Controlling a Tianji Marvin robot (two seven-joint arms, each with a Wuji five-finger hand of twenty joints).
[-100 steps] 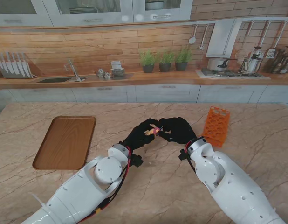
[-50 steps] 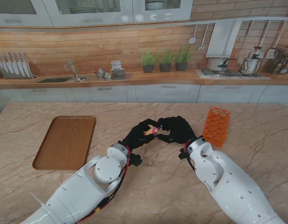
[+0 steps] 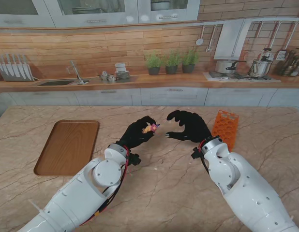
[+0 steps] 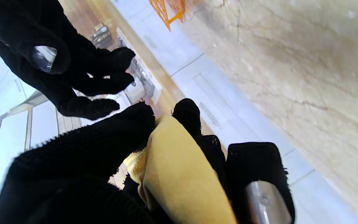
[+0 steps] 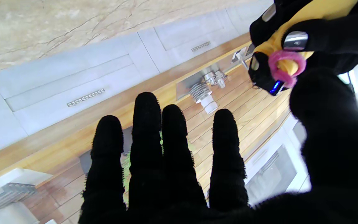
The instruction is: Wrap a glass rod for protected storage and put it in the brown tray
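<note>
Left hand (image 3: 138,134) clasped round the yellow-wrapped rod bundle (image 3: 150,128), pink band (image 5: 286,67) at its end, raised over the surface (image 3: 164,193). Right hand (image 3: 188,128) just beside, fingers spread, holding nothing. Brown tray (image 3: 68,146) well apart, left.

Orange rack (image 3: 224,129) on marble table (image 3: 178,193)
</note>
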